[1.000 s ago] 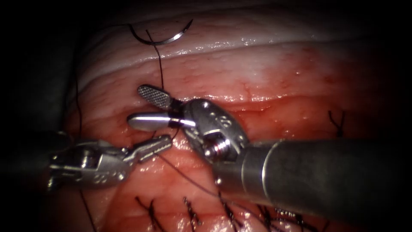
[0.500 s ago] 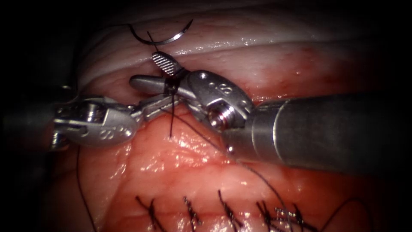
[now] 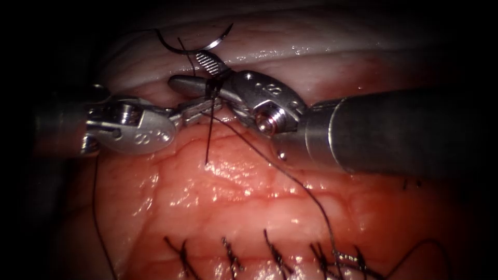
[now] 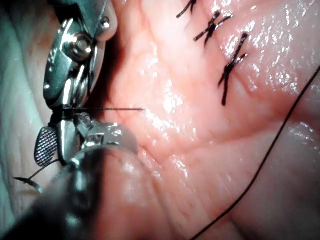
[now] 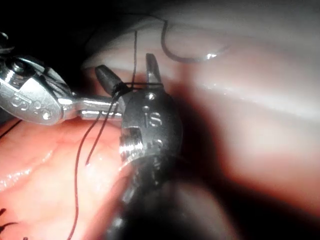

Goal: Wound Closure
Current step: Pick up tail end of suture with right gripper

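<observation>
My right tool point(image 3: 191, 71) reaches in from the right of the frame, shaft nearly level and wrist bent toward the upper left. Its fingers point(image 3: 209, 63) are spread wide and grip nothing. The thread point(image 3: 290, 179) crosses deep in their fork and looks wound around them, which would explain why they are held apart. My left tool point(image 3: 205, 106) comes in level from the left, just below the right one. Its fingers look pressed together on the long strand of thread, beside where a short tail hangs down onto the tissue point(image 3: 233, 207), so I judge it is holding that strand steady. The long strand trails to the lower right toward the finished stitches point(image 3: 228, 254) along the bottom edge. The curved needle point(image 3: 194, 47) lies free on the pale ridge at upper left, held by neither tool and not in the tissue.
</observation>
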